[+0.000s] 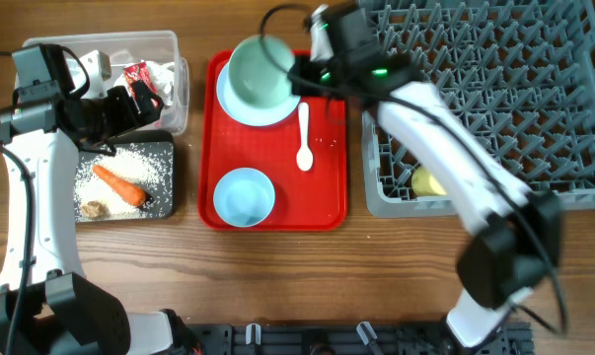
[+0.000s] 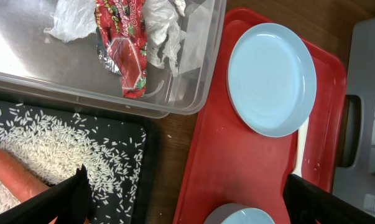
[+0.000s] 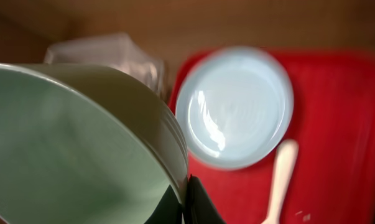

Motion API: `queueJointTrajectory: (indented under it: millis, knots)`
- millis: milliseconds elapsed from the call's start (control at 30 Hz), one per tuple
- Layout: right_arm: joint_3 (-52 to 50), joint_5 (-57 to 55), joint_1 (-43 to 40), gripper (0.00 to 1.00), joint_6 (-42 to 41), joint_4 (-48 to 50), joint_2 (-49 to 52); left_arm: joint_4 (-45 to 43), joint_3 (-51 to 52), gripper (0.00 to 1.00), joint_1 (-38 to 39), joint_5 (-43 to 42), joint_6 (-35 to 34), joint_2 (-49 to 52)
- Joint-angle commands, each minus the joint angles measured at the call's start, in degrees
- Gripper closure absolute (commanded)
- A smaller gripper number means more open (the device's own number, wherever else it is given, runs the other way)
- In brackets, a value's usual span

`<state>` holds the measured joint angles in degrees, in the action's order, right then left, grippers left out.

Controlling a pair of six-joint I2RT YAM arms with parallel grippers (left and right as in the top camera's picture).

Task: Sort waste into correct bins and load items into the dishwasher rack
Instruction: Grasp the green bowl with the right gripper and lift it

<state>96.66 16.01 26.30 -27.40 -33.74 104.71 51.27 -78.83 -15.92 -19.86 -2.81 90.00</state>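
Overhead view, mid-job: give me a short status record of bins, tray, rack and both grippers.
clear tub: holds red-and-white wrapper and white tissue
black tub: holds rice grains, carrot, brown scrap
red tray: pale blue plate, pale blue bowl, white spoon
rack: yellow cup in its near-left corner
right gripper: shut on the rim of the mint-green bowl, held above the plate
left gripper: open, holding nothing, over where the two tubs meet
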Motion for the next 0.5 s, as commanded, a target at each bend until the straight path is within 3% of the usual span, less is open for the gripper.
queueJointTrajectory:
  millis: [0,167,233,333,467]
  knots:
    - [0.09,-22.36,-2.84,0.96,1.81,0.07,-7.43,0.04,-0.79,0.00,-0.33,-1.11,1.09,0.15]
    - [0.07,-64.96,-4.35,0.96,7.13,2.99,-6.75,0.04,-0.79,0.00,-0.33,-1.11,1.09,0.15]
    - [0.07,-74.77,-4.81,0.96,12.33,6.27,-4.63,0.04,-0.79,0.00,-0.33,-1.11,1.09,0.15]
    - [0.07,-84.76,-5.20,0.96,21.70,12.22,-0.46,0.04,-0.79,0.00,-0.33,-1.11,1.09,0.15]
    - [0.07,-86.42,-5.29,0.96,42.03,20.72,6.51,0.04,-0.79,0.00,-0.33,-1.11,1.09,0.15]
